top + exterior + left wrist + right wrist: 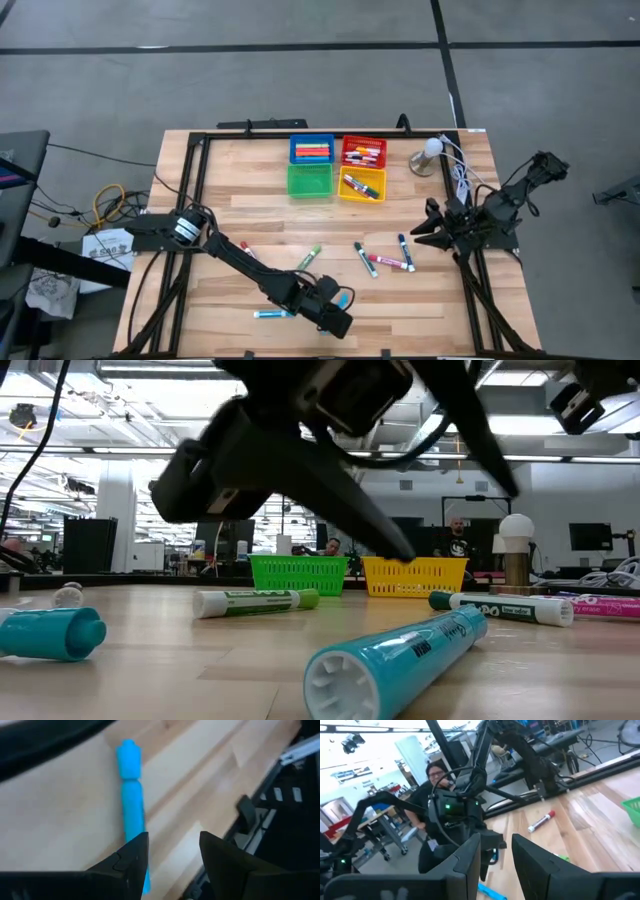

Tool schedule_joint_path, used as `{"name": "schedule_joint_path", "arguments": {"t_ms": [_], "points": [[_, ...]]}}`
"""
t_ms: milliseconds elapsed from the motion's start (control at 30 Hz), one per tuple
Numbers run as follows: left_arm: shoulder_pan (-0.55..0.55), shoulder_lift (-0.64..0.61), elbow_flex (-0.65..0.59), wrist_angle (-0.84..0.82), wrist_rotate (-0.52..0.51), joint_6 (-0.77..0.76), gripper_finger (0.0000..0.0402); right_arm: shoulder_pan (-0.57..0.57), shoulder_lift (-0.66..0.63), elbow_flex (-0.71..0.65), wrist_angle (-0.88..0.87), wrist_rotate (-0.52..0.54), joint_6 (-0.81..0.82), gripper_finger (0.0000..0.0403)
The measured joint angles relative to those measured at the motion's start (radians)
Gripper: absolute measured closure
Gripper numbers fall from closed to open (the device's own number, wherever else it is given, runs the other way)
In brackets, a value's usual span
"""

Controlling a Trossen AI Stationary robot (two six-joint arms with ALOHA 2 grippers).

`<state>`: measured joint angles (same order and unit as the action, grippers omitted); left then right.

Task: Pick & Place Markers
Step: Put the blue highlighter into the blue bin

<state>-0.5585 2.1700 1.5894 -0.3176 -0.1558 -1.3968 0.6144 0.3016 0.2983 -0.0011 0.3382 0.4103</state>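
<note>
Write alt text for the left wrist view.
The left gripper, open and empty, hangs over a light wooden table beside a bright blue marker lying flat on it. The table's dark frame runs along one side.

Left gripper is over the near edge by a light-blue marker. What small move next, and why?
Probably shift the left gripper sideways to straddle the light-blue marker, then lower. Its fingers stand open and empty, with the marker lying flat on the table beside one finger rather than between them.
</note>
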Motion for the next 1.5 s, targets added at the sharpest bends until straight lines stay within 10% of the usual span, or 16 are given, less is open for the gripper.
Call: {"name": "schedule_joint_path", "arguments": {"t_ms": [1500], "points": [[0.029,0.116,0.010,-0.126,0.011,-0.128,0.0225,-0.028,-0.001,0.000,-0.023,0.001,-0.080,0.0301]]}}
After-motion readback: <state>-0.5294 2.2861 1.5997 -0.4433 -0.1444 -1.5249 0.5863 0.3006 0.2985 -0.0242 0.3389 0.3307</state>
